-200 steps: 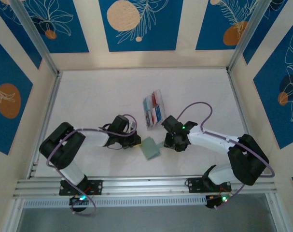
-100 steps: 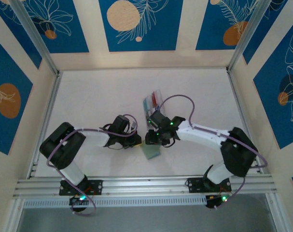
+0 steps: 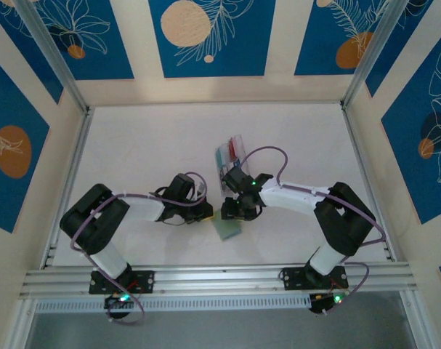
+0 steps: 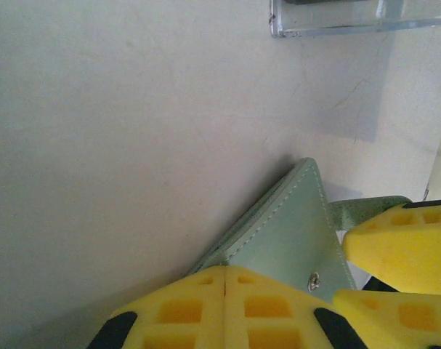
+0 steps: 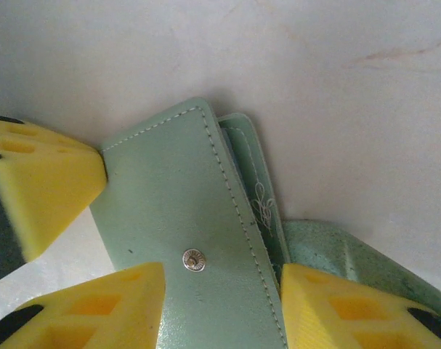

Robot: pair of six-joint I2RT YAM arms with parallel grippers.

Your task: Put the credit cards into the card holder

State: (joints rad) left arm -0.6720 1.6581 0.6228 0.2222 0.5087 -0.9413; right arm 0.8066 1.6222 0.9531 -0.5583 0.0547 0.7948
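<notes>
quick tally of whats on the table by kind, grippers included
card holder: 1
clear plastic box: 1
grippers: 2, the left gripper and the right gripper
credit cards: red, blue and white show in the box, too small to count
total: 4, cards not counted
</notes>
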